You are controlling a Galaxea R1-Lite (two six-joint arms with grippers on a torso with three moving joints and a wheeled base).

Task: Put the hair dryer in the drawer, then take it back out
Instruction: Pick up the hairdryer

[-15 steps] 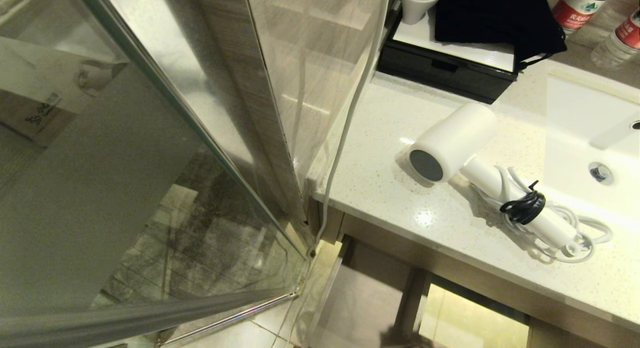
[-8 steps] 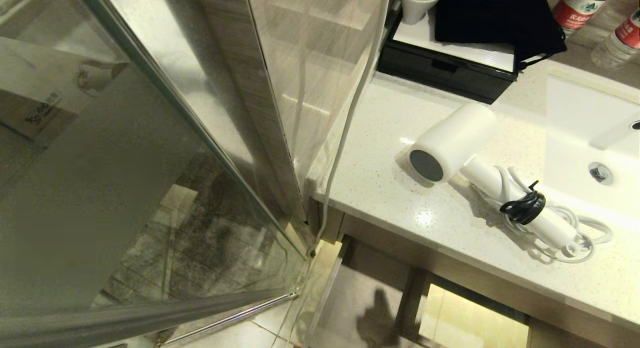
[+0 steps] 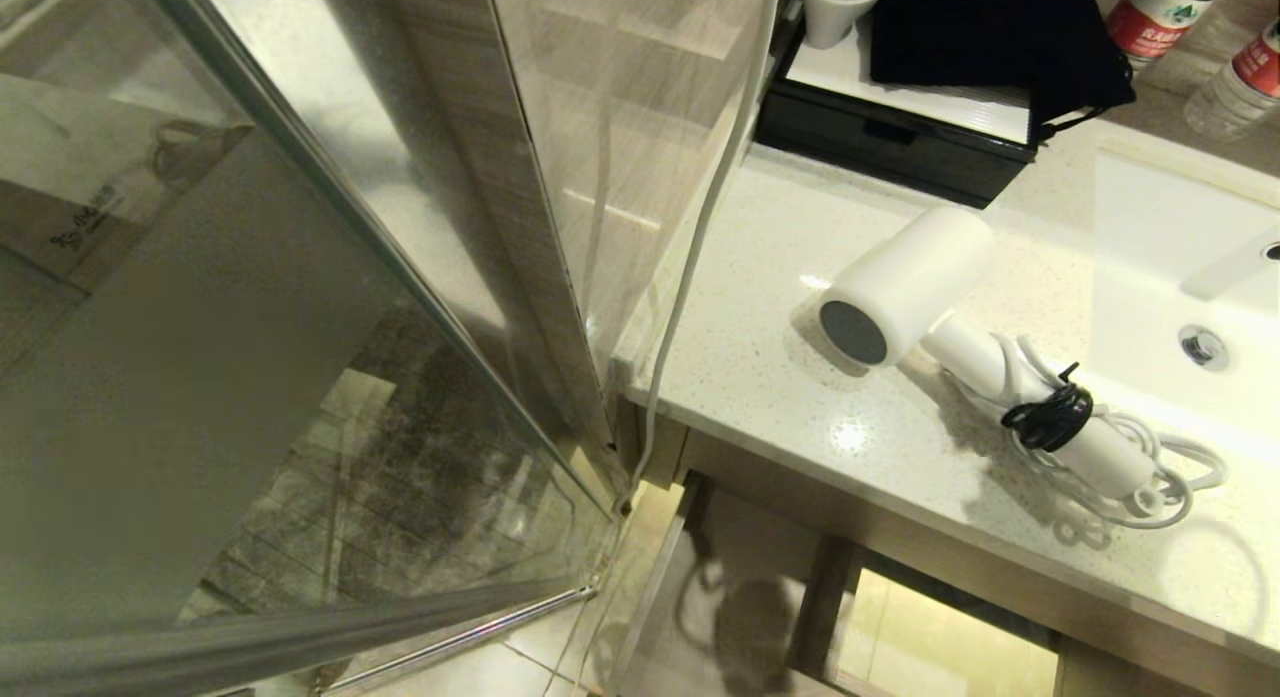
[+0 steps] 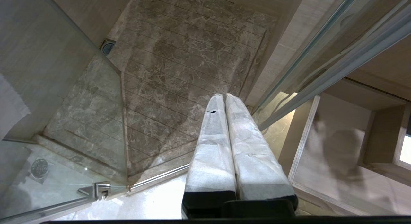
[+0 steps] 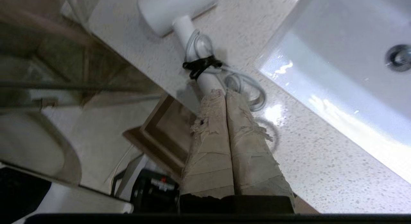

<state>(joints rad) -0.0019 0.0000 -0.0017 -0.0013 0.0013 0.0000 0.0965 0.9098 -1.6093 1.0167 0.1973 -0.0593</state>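
Observation:
The white hair dryer [image 3: 905, 282] lies on the speckled counter [image 3: 760, 377], dark round end toward the front edge. Its handle [image 3: 1085, 442] carries the coiled cord, bound by a black tie. The right wrist view shows the hair dryer [image 5: 173, 12] ahead of my right gripper [image 5: 224, 91], which is shut and empty above the counter's front edge, its tips by the handle's free end. Below the counter the drawer [image 3: 655, 577] stands pulled out, also seen as the drawer [image 5: 151, 143] beside that gripper. My left gripper [image 4: 224, 96] is shut, parked over the shower floor. Neither arm shows in the head view.
A black box [image 3: 900, 147] with a white cup [image 3: 838, 7] and a black bag [image 3: 1000, 37] stands at the counter's back. Two water bottles [image 3: 1160, 12] are behind the sink basin [image 3: 1180, 277]. A glass shower door [image 3: 250, 377] and a hanging white cable [image 3: 690, 267] are on the left.
A dark shadow has spread across the open drawer's floor, and a faint one has come onto the counter by the cord. The hair dryer has stayed put.

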